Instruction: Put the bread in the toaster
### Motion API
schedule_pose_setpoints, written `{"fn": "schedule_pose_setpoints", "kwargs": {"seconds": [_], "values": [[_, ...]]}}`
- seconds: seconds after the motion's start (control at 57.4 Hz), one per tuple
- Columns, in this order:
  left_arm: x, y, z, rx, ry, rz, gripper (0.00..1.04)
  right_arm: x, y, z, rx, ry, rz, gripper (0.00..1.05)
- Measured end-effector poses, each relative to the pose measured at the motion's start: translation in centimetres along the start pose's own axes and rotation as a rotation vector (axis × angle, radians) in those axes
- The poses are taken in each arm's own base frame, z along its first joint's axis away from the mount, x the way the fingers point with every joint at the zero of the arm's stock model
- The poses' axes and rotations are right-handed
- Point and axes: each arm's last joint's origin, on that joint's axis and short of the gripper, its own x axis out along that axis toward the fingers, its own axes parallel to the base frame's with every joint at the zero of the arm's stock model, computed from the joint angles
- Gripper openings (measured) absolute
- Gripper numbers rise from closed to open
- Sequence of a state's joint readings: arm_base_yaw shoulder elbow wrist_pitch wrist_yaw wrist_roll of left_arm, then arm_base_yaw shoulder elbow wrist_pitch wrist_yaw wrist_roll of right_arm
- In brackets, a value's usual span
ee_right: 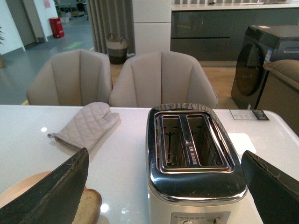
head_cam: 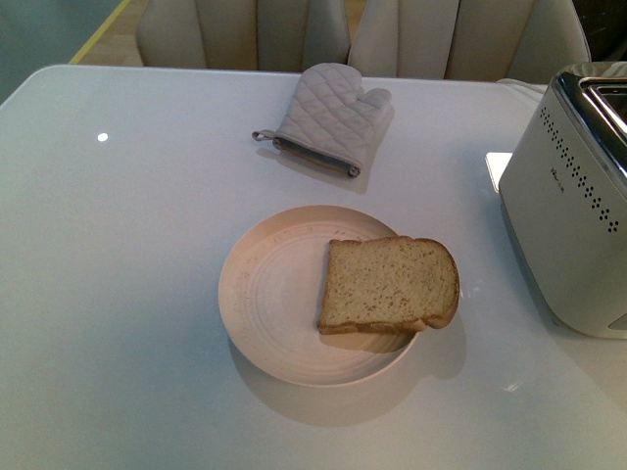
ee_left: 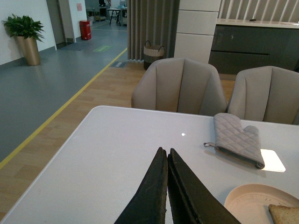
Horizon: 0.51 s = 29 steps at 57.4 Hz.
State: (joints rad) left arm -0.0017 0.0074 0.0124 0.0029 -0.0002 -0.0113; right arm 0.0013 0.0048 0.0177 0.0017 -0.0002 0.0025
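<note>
Plainly, the bread (head_cam: 390, 284) lay on the plate (head_cam: 265, 294), well apart from the toaster (head_cam: 568, 225), with neither claw touching anything.

The plate sat mid-table (head_cam: 118, 245), nearer the near edge, and the slice overhung its right rim, crust top pointing at the toaster by the right edge. A mitt (head_cam: 328, 113) lay toward the far edge. The left claw (ee_left: 164, 150) hovered above the table, aimed at the far edge, its fingers pressed together on nothing. The right claw (ee_right: 164, 153) was held over the near side of the toaster, looking down on its two slots, fingers spread wide and bare. Neither arm showed in the front view.
</note>
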Motion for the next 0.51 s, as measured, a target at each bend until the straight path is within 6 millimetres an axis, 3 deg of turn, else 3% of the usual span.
{"fn": "schedule_pose_setpoints", "kwargs": {"seconds": [0.139, 0.174, 0.505], "values": [[-0.01, 0.0, 0.0, 0.0, 0.0, 0.0, 0.03, 0.0, 0.0, 0.01, 0.0, 0.0, 0.0, 0.96], [-0.01, 0.0, 0.0, 0.0, 0.0, 0.0, 0.07, 0.0, 0.0, 0.0, 0.0, 0.0, 0.0, 0.96], [-0.01, 0.0, 0.0, 0.0, 0.0, 0.0, 0.69, 0.0, 0.0, 0.0, 0.0, 0.0, 0.0, 0.96]]}}
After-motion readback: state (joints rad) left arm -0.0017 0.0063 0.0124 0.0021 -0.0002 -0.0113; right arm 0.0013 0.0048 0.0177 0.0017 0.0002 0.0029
